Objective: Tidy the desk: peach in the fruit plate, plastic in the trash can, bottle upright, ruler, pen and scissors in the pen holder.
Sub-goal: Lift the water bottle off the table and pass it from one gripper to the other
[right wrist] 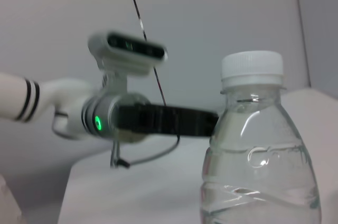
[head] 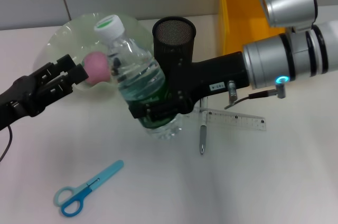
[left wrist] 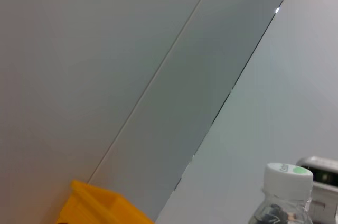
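Observation:
A clear water bottle [head: 138,76] with a white, green-topped cap is held in the air, leaning left, over the table's middle. My right gripper [head: 154,110] is shut around its lower body. The bottle fills the right part of the right wrist view [right wrist: 259,155], and its cap shows in the left wrist view [left wrist: 288,177]. A pink peach [head: 97,67] lies in the translucent green fruit plate [head: 63,34]. My left gripper [head: 78,72] is open, its tips in the air left of the bottle. The black mesh pen holder [head: 174,35] stands behind the bottle. A clear ruler [head: 237,120], a pen [head: 202,137] and blue scissors [head: 84,189] lie on the table.
A yellow bin [head: 240,18] stands at the back right, its corner also in the left wrist view [left wrist: 100,209]. My left arm [right wrist: 132,118] shows beyond the bottle in the right wrist view. Plastic shows in every view.

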`<state>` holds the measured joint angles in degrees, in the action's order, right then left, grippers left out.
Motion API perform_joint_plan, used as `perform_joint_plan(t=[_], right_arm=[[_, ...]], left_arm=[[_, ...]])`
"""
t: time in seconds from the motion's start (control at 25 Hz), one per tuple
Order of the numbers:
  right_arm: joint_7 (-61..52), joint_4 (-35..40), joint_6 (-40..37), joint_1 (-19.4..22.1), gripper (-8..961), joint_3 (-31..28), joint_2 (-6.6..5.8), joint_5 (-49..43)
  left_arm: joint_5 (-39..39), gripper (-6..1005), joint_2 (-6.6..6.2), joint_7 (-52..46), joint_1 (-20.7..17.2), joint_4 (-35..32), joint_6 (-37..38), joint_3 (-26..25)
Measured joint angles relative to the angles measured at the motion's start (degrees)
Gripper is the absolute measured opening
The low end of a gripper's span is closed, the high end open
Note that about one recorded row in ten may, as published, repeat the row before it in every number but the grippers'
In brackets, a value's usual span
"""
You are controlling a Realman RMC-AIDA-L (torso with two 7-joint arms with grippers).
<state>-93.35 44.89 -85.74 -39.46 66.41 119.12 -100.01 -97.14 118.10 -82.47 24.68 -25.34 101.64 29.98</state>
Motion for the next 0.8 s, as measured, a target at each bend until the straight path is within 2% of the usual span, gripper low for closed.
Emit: perform_joint_plan(t=[0.4, 0.8], right_arm=[[3.92, -7.05, 2.46, -2.66, 784, 0.60, 0.13, 1.88], [4.01, -7.87, 3.02, -3.00, 787, 4.72, 0.44, 3.04]], left_arm=[[2.48, 750, 0.22, 0.81, 0.18, 1.52, 2.10, 0.30], [2.20, 748, 0.23, 4.64, 0.69, 3.01, 2.98, 0.60]])
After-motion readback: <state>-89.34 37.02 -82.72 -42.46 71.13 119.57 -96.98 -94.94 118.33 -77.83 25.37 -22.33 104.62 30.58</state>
